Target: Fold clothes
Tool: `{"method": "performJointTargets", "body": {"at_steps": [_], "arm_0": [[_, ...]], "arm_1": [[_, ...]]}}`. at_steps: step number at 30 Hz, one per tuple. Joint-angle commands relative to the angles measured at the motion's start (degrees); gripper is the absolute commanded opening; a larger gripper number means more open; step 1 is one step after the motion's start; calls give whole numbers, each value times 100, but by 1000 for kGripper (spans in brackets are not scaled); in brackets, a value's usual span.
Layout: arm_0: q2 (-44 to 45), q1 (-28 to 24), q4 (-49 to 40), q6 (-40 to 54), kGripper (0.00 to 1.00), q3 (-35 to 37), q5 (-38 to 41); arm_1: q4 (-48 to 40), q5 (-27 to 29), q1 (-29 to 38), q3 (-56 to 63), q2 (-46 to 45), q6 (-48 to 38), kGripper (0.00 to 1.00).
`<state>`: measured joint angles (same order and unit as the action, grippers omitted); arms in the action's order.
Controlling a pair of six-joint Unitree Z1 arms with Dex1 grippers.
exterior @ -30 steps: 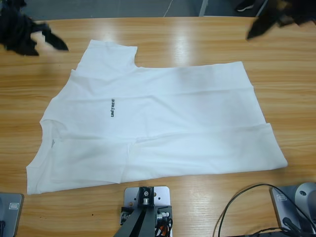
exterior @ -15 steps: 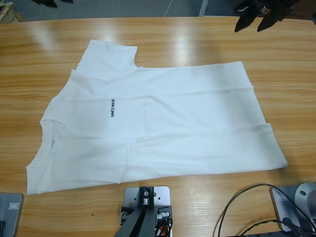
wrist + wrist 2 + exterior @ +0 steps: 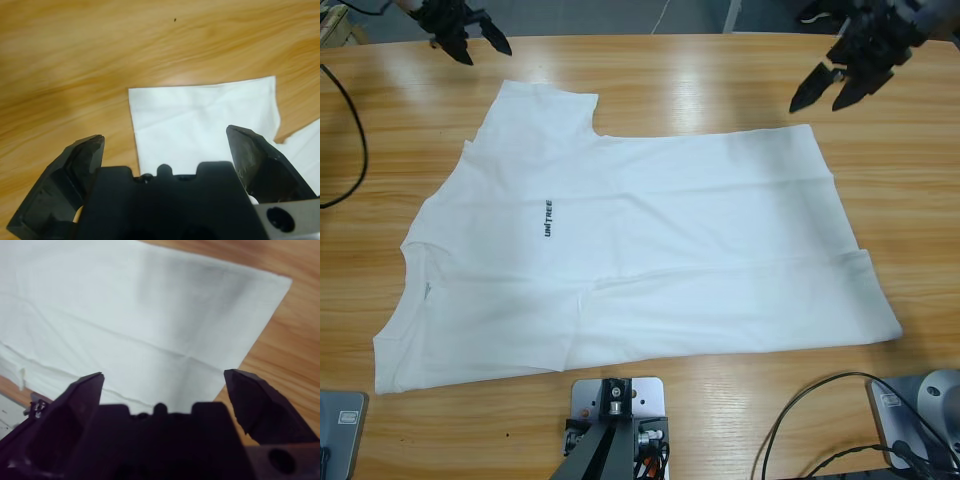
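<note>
The white T-shirt (image 3: 630, 250) lies on the wooden surface (image 3: 720, 80), chest up, its near side folded in over the body, with its long axis running across the surface: the round neck points toward the left end and the hem toward the right end. The small dark logo (image 3: 548, 218) sits left of the shirt's middle, its letters reading along the shirt's width. One sleeve (image 3: 542, 112) sticks out toward the far edge; the other is folded in over the near part of the body. The near part of the body carries a shallow crease running along its length. The left gripper (image 3: 470, 40) hangs over bare wood just beyond the far sleeve, its jaws spread wide and grasping nothing; its wrist view looks down on that sleeve's square end (image 3: 200, 125). The right gripper (image 3: 825, 88) hovers just off the shirt's far hem corner (image 3: 270, 282), also released, jaws apart, with the cloth lying under them. A black cable (image 3: 348, 130) loops over the surface left of the shirt.
</note>
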<state>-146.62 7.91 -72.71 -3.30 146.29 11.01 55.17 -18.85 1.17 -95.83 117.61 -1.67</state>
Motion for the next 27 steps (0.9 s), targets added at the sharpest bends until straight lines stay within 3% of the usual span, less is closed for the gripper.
{"method": "performJointTargets", "body": {"at_steps": [1, 7, 27], "arm_0": [[-873, 149, -210, -326, 941, 616, -55], [-1253, 160, -657, -537, 954, 1263, -38], [-1933, 167, -627, -1040, 966, 2896, 263]], "arm_1": [[-484, -80, -231, 701, 192, 61, 973], [-584, -84, -245, 742, 266, 61, 968], [-841, -84, -257, 970, 359, 61, 964]]}}
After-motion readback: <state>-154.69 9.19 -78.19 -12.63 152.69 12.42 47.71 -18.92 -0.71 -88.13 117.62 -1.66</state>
